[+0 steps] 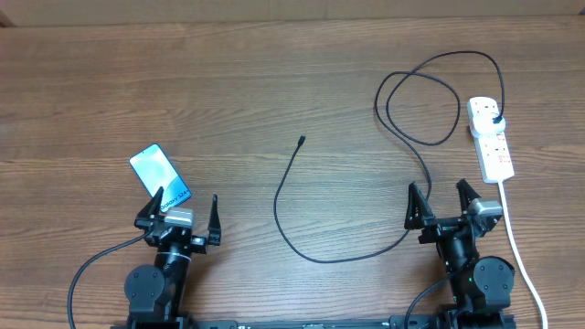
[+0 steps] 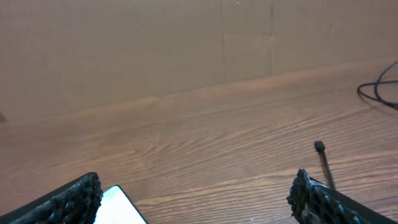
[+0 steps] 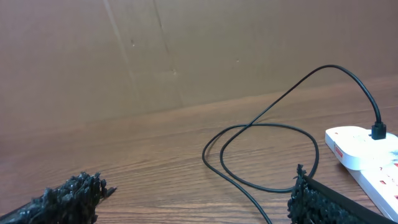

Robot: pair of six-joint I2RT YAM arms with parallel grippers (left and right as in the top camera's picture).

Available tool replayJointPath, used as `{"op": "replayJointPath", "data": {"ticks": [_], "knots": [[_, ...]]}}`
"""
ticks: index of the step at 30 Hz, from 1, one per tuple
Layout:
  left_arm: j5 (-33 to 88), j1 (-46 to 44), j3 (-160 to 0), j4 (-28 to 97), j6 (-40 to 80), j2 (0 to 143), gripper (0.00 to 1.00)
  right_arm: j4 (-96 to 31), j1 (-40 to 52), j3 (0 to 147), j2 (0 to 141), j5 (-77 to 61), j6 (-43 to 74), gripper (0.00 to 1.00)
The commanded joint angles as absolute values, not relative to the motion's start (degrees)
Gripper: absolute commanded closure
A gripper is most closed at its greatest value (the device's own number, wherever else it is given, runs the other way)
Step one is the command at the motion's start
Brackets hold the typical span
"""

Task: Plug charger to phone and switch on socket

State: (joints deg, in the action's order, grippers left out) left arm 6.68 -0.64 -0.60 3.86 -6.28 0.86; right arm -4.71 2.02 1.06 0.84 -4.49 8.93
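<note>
Charger (image 1: 285, 212): a thin black cable lying slack on the tabletop (image 1: 274, 73). Its small plug tip (image 1: 302, 140) is loose near the middle and touches nothing. From the tip the cable curves down, runs right, makes a loop, and ends at the black plug (image 1: 494, 118). The plug is already seated in the top outlet of the socket (image 1: 491, 139).

Socket: a white power strip at the right edge, with its white cord (image 1: 517, 239) trailing down past the right arm. The red switch marks are too small to read, so I cannot tell whether it is on or off.

Phone (image 1: 160, 175): on the left side, lying flat at a diagonal with its screen lit. It is well apart from the cable tip. No cable is in it.

Left end effector (image 1: 182, 212): fingers spread wide and holding nothing. It sits just behind the phone's near end, and the left wrist view shows a phone corner between the fingers.

Right end effector (image 1: 441, 203): fingers also apart and empty. It is near the cable run, below the loop, with the socket off to its right.

Progress: early. Only the mains end looks done. What is left:
- pick up the tip
- bring it to the phone's port and insert it
- press the socket switch, if it is not already on
</note>
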Motion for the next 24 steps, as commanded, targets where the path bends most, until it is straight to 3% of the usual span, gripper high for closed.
{"op": "replayJointPath", "data": {"ticks": [1, 24], "knots": [[7.5, -0.2, -0.3, 3.8, -1.5, 0.4, 0.0, -4.4, 2.2, 0.4, 0.2, -4.1, 8.7, 0.0], [12.6, -0.2, -10.3, 7.7, 3.0, 4.8, 0.01, -4.4, 2.2, 0.4, 0.2, -4.1, 8.7, 0.0]]}}
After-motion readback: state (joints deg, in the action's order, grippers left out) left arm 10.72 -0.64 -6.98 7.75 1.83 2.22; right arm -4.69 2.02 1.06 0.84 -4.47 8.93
